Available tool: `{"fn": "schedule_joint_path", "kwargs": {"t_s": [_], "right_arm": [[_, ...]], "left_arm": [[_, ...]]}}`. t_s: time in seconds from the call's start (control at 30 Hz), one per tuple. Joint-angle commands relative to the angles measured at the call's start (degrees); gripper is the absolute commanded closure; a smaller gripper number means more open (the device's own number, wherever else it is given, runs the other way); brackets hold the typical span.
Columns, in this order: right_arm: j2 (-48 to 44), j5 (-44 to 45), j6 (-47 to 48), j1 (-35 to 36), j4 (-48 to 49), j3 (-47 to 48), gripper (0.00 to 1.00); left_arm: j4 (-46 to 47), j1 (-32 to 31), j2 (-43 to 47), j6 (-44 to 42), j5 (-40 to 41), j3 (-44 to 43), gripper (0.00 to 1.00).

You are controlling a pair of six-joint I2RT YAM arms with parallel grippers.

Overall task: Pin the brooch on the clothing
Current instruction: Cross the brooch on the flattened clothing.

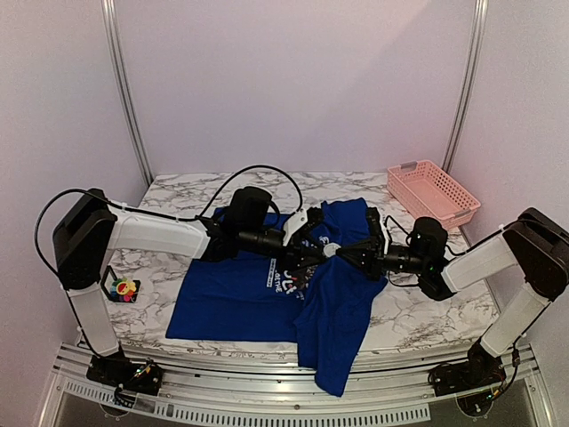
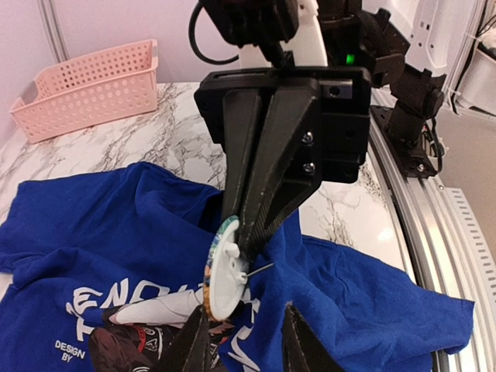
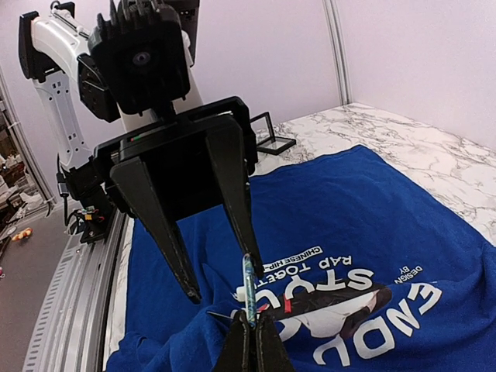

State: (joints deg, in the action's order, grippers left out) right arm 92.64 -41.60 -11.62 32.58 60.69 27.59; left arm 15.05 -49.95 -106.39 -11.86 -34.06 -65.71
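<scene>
Top external view, left to right: a multicoloured flower-shaped piece sits in a black open-frame holder near the white marble table's left edge; your left gripper has its fingers apart over the royal-blue T-shirt's chest print; your right gripper is clamped on the round, white-backed brooch with a coloured rim, pin bared just above the cloth; piercing and clasping look left to do; the tools crowd nose to nose; a sleeve overhangs the near edge; the pink plastic lattice basket stands well apart.
</scene>
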Motion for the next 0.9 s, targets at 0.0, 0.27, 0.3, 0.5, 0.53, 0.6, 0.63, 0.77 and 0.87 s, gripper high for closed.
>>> {"fn": "schedule_joint_path", "kwargs": {"t_s": [0.0, 0.27, 0.3, 0.5, 0.53, 0.6, 0.63, 0.77, 0.87], "right_arm": [[-1.4, 2.2, -0.1, -0.5, -0.6, 0.8, 1.0], [-2.3, 2.8, -0.9, -0.5, -0.9, 0.8, 1.0], [-2.3, 3.0, -0.9, -0.5, -1.0, 0.7, 1.0], [-2.0, 3.1, -0.8, -0.5, -1.7, 0.6, 1.0], [-2.0, 3.1, -0.8, -0.5, -1.7, 0.7, 1.0], [-1.9, 3.3, -0.7, -0.5, -1.6, 0.6, 1.0], [-1.7, 3.3, -0.7, -0.5, -1.7, 0.7, 1.0], [-1.1, 2.9, -0.8, -0.5, -1.7, 1.1, 1.0], [-1.0, 2.9, -0.9, -0.5, -1.7, 1.4, 1.0]], "left_arm": [[1.9, -1.9, -0.4, -0.2, -0.1, 0.5, 0.7], [2.2, -2.6, -0.1, 0.6, -0.1, 2.6, 0.7], [2.7, -2.4, 0.3, 1.1, 0.6, 3.1, 0.67], [5.7, -0.8, 3.2, 0.3, 4.5, 5.4, 0.58], [5.8, -1.0, 3.8, -1.4, 3.7, 6.1, 0.55], [5.8, -1.6, 4.9, -4.0, 2.5, 7.8, 0.52], [5.9, -2.0, 5.2, -4.4, 2.2, 8.4, 0.52], [7.8, -2.8, 3.3, -1.7, 3.1, 6.2, 0.52], [10.1, -2.9, 1.0, 0.3, 4.3, 4.5, 0.55]]}}
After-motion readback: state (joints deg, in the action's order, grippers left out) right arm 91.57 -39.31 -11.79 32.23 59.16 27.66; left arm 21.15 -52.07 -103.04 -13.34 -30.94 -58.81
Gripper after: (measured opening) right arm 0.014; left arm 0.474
